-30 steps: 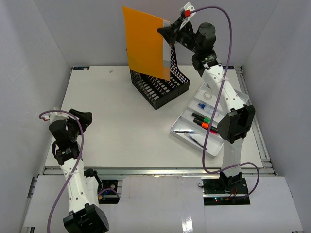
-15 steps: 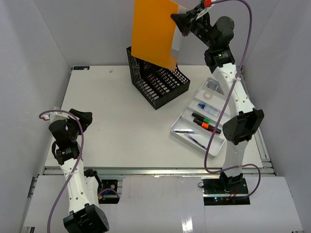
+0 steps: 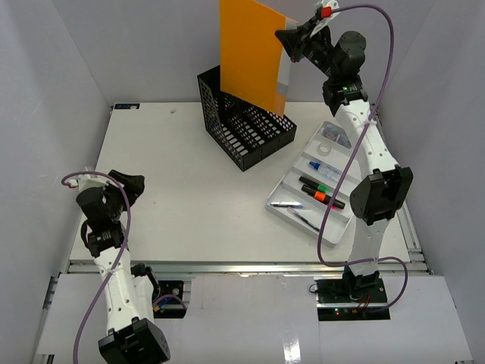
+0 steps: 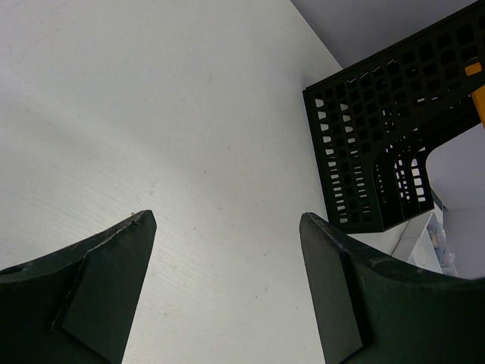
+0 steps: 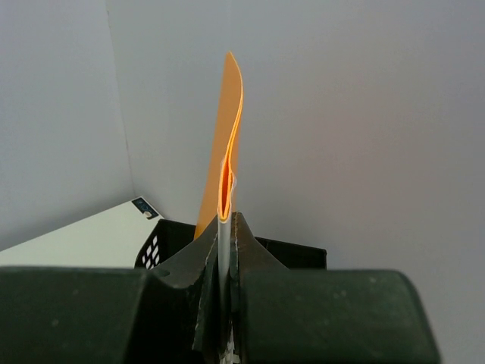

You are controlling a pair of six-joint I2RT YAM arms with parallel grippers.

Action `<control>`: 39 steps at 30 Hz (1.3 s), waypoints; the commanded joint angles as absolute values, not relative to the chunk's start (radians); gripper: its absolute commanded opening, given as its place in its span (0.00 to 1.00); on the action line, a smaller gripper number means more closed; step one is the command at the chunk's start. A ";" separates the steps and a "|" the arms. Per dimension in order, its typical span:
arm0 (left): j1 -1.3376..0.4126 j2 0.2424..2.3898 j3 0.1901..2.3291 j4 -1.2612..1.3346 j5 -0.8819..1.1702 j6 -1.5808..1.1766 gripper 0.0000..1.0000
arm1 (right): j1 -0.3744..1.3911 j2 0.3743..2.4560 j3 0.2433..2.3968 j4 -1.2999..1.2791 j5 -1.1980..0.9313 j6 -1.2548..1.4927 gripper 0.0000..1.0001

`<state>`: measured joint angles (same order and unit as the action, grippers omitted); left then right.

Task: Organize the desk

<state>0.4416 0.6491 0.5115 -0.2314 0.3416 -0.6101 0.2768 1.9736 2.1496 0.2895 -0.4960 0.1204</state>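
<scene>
High above the back of the white desk (image 3: 189, 189), my right gripper (image 3: 290, 39) is shut on the grey spine edge of an orange folder (image 3: 254, 53). The folder hangs upright over the black mesh file rack (image 3: 242, 129), its lower corner near the rack's top. In the right wrist view the folder (image 5: 226, 163) stands edge-on between the shut fingers (image 5: 246, 243), with the rack (image 5: 163, 243) below. My left gripper (image 3: 121, 186) hovers low over the desk's left side, open and empty; the left wrist view shows bare desk (image 4: 189, 152) between its fingers (image 4: 114, 265).
A silver compartmented tray (image 3: 282, 206) lies at the right of the desk with pens and markers (image 3: 322, 193) and a small roll of tape (image 3: 331, 138). White walls enclose the left, back and right. An aluminium rail (image 3: 242, 265) runs along the near edge.
The right arm has lifted the orange folder higher and carried it rightward, turning it more upright above the rack. The left arm has stayed still.
</scene>
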 commanded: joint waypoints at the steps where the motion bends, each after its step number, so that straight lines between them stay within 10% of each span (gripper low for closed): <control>1: 0.440 0.645 0.504 -0.210 0.355 -0.600 0.87 | 0.273 1.949 2.147 0.397 -0.484 0.115 0.08; 39: 0.440 0.637 0.498 -0.205 0.372 -0.601 0.87 | 0.499 1.941 1.818 0.562 -0.354 0.156 0.08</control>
